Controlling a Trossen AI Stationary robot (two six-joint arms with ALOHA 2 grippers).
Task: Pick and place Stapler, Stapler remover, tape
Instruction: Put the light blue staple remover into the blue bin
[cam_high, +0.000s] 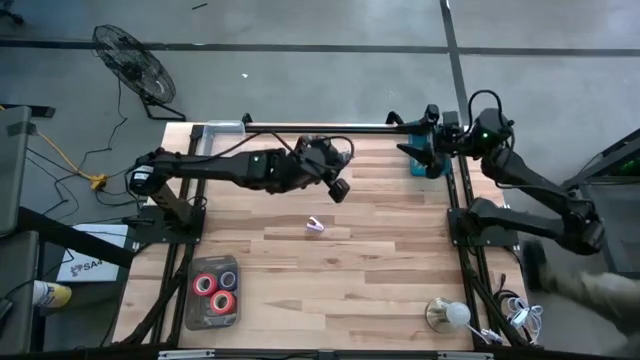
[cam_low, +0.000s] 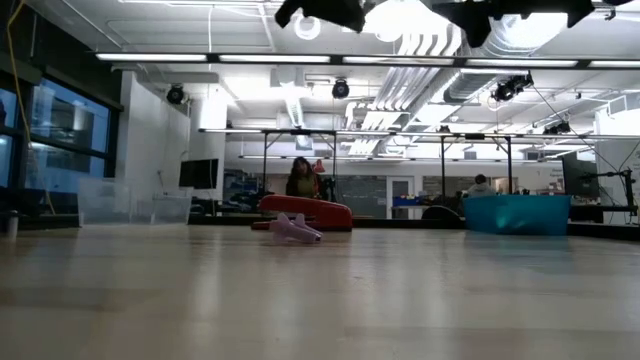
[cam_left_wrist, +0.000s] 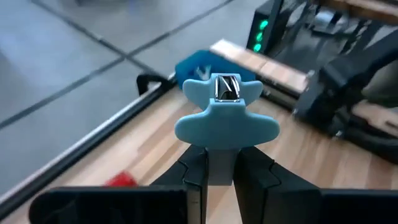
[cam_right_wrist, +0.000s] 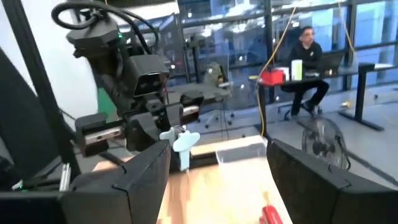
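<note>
My left gripper (cam_high: 340, 187) hangs over the far middle of the table, shut on a light blue claw-shaped staple remover (cam_left_wrist: 225, 118), which also shows in the right wrist view (cam_right_wrist: 180, 140). A second, pale purple staple remover (cam_high: 315, 226) lies on the wood at mid-table (cam_low: 296, 230). The red stapler (cam_low: 305, 212) lies behind it; in the high view my left arm covers it. Tape rolls (cam_high: 216, 290) sit in a black tray at the near left. My right gripper (cam_right_wrist: 217, 186) is open, raised by the teal bin (cam_high: 426, 165) at the far right. My left gripper pinches the blue staple remover by its narrow stem (cam_left_wrist: 219, 163) between the two fingers (cam_left_wrist: 194, 177). The wide wings and the metal-tipped claw (cam_left_wrist: 225, 87) stick out beyond the fingertips. The remover is lifted clear of the table.
The teal bin (cam_low: 515, 213) stands at the table's far right corner. A lamp bulb (cam_high: 450, 314) and cables lie at the near right edge. A black rail (cam_high: 320, 127) runs along the far edge. Bare wood lies across the middle and near side.
</note>
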